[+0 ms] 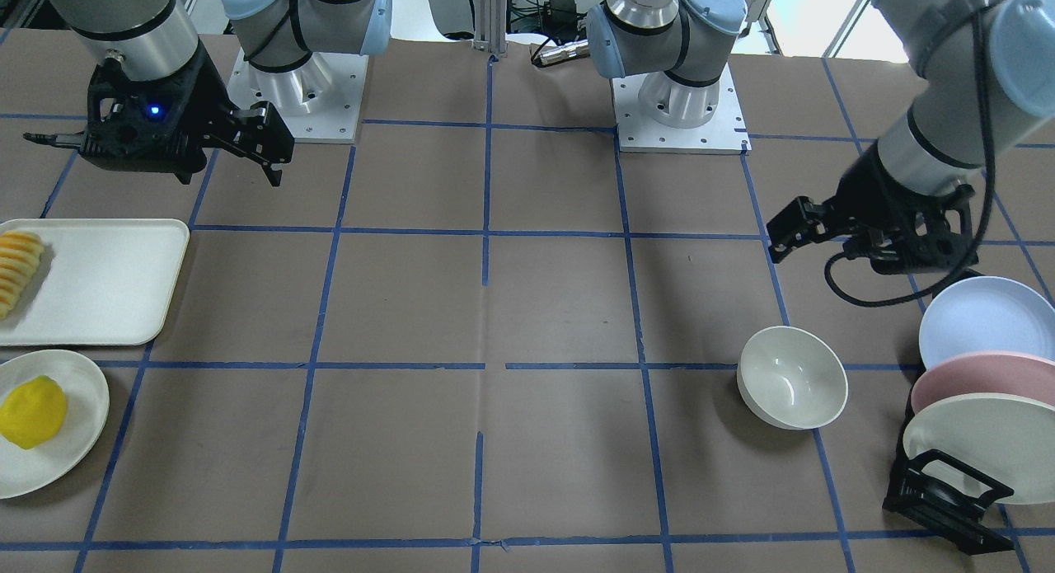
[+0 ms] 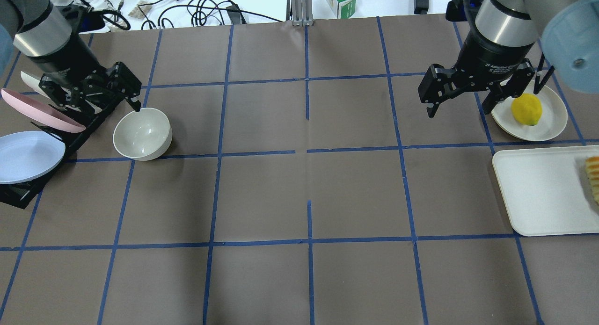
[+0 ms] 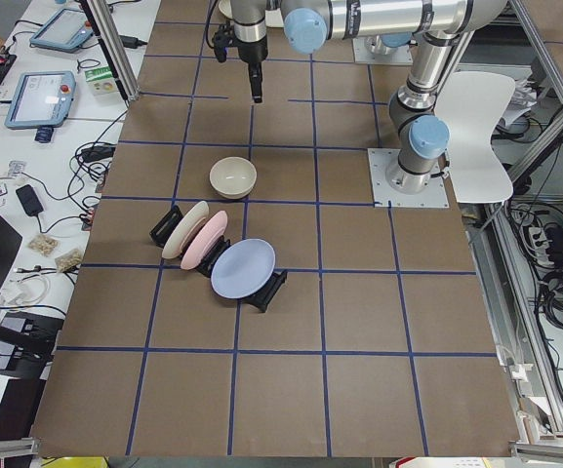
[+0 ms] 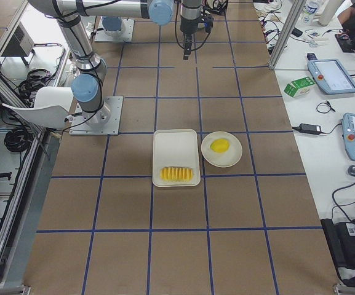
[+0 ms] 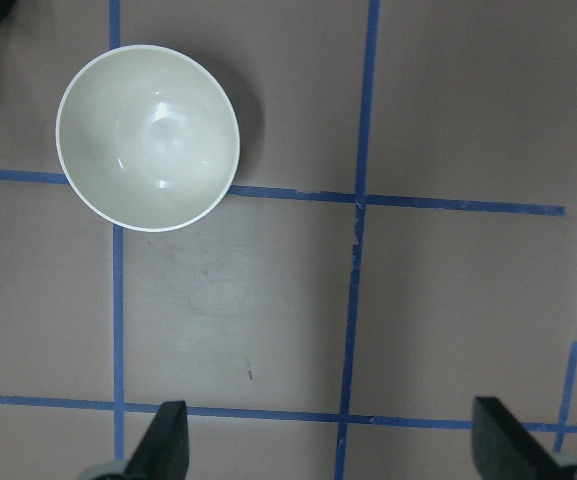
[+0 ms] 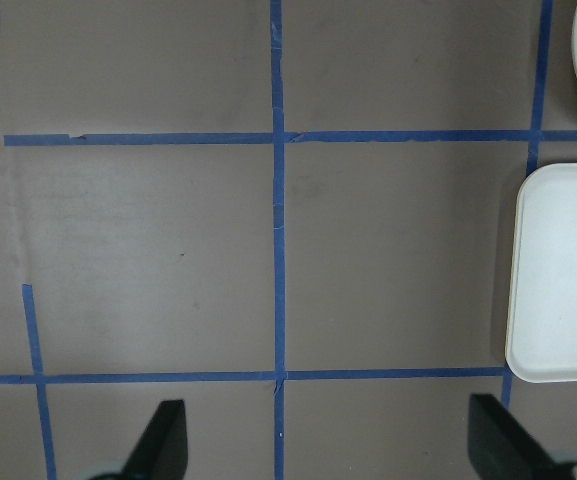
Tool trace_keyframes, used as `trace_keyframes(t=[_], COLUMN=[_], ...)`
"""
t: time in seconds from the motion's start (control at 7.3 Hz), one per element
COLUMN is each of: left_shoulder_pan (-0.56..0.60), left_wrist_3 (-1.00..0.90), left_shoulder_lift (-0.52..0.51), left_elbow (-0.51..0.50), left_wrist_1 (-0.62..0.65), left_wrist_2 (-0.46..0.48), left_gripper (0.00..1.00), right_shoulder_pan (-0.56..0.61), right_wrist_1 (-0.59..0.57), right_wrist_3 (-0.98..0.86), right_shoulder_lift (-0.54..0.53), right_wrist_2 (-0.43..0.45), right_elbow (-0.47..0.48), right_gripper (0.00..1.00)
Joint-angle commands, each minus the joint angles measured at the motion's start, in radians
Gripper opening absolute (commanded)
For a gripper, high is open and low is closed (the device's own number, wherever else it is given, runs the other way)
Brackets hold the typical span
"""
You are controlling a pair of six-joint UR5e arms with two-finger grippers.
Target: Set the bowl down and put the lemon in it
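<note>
Bright, even light from above washes my table (image 2: 309, 189), leaving only faint, soft-edged shadows. Small white glints sit in the glossy bowl (image 5: 148, 137), which casts a dim shadow to one side. Glare blows out the front view's top right corner; my wrist views look slightly soft.

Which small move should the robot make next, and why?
Probably lower the open left gripper onto the rim of the bowl to grasp it. The bowl stands upright and empty beside the plate rack, far from the lemon, which lies on its plate near the open right gripper. Bringing the bowl nearer first seems sensible.
</note>
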State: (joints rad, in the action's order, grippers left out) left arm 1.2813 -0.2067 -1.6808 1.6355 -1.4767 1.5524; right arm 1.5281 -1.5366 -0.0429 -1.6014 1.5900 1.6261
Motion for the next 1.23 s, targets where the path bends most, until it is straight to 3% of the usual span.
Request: trace_keyframes(t=[0.0,0.27,0.55,0.82,0.96,1.1], left_shoulder_pan=[-0.071,-0.085,-0.12,-0.12,-0.122,-0.123], left_wrist_3=[-0.086,-0.121,-0.145,-0.138,-0.143,-0.151], left_shoulder_lift=[-0.109,-0.195,-0.243,-0.275,-0.292,-0.307], left_elbow=[0.113,0.119,0.127,0.138,0.136,0.135], left_wrist_1=[0.271,0.378,0.4,0.444,0.449,0.45], left_wrist_2=[0.0,0.005,0.002,0.002,0.003,0.003], left_gripper=[1.0,1.0,1.0,1.0,0.95,0.84], right_shoulder_pan=[-0.075,-0.285,-0.359,-0.364,-0.376,-0.4], right_wrist_1=[-0.037,-0.263,-0.408,-0.564,-0.579,-0.589], right_wrist_3=[-0.008,-0.23,-0.414,-0.519,-0.566,-0.568], right_shoulder_lift=[0.091,0.242,0.364,0.466,0.484,0.507], right_wrist_2=[0.008,-0.002,0.008,0.118,0.119,0.116], right_elbow=[-0.002,-0.002,-0.009,-0.006,-0.006,-0.009], right_gripper=[1.0,1.0,1.0,1.0,1.0,1.0])
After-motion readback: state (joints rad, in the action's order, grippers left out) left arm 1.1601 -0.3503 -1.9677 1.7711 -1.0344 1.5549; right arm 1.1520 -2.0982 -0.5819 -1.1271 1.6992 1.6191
